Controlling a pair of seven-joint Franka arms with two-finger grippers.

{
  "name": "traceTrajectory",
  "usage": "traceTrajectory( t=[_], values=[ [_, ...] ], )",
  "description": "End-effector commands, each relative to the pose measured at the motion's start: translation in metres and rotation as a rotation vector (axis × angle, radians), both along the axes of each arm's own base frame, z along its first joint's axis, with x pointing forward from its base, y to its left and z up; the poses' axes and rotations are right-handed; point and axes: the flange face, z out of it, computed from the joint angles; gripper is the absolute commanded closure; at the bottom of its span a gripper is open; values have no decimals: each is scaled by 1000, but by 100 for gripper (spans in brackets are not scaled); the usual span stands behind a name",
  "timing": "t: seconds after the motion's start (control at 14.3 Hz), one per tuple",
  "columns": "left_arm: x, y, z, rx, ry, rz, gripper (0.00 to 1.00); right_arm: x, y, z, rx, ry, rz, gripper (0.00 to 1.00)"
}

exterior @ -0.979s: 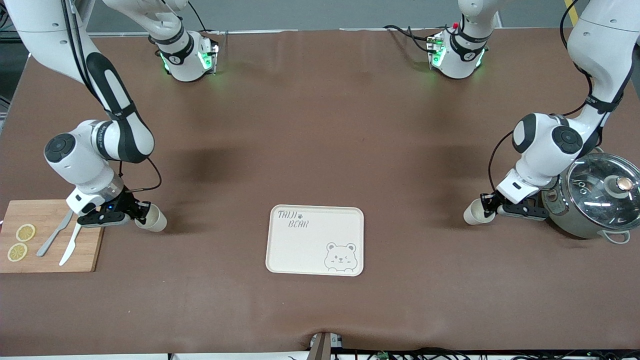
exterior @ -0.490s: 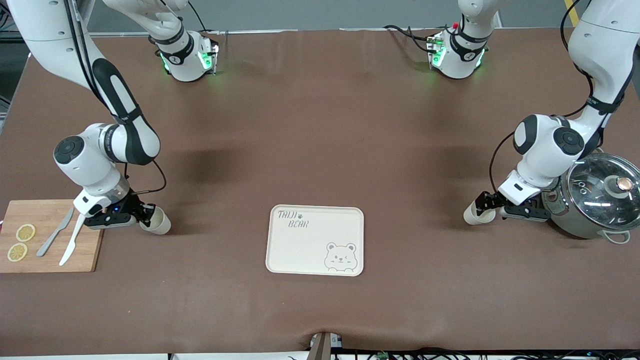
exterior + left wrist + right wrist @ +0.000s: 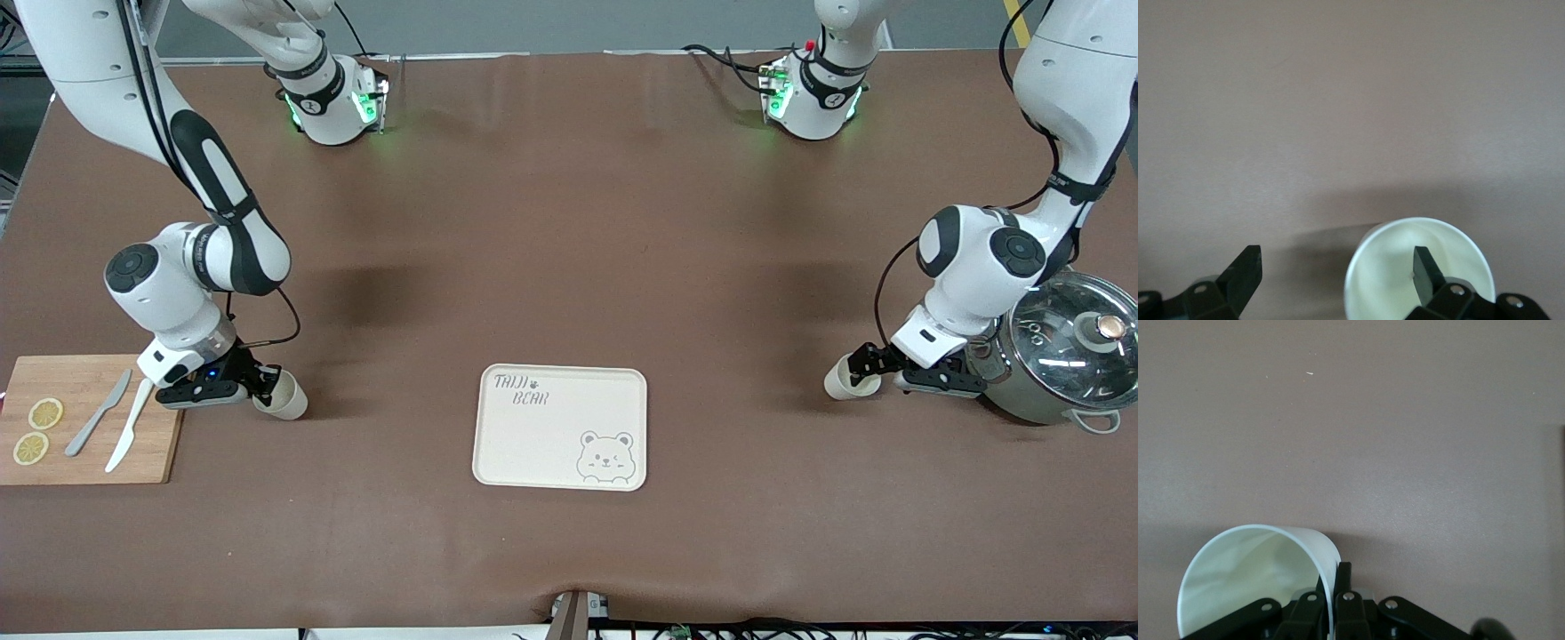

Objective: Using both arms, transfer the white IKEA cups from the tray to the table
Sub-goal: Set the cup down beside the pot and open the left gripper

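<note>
Now: tray [image 3: 560, 427] is empty. Left tool [image 3: 867, 366] is spread wide around its cup [image 3: 840, 380] on the tabletop [image 3: 569, 249] beside the pot [image 3: 1053, 356]; lift straight up, one finger sits inside the rim. Right tool [image 3: 265, 389] pinches the other cup's [image 3: 286, 396] wall by the cutting board [image 3: 89, 418]; set flat, then release.

"TAIJI BEAR" lettering on tray [image 3: 533, 444], corner diagonal to printed bear face.
</note>
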Motion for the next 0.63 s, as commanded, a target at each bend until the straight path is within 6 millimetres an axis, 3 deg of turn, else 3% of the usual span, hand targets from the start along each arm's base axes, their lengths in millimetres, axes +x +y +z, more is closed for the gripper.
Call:
traceTrajectory(
  t=[0.0, 0.14, 0.35, 0.49, 0.56],
  values=[
    [18, 1, 38, 68, 47, 21, 0, -3, 0, -2, 13, -14, -3, 100],
    [23, -6, 54, 77, 58, 32, 0, -3, 0, -3, 12, -12, -2, 93],
    [29, -12, 82, 97, 77, 43, 0, -3, 0, -3, 13, -12, -3, 52],
    [34, -19, 104, 107, 93, 47, 0, -3, 0, -3, 13, -12, -3, 36],
    [36, -21, 115, 102, 105, 57, 0, -2, 0, -3, 12, -14, -2, 16]
  ],
)
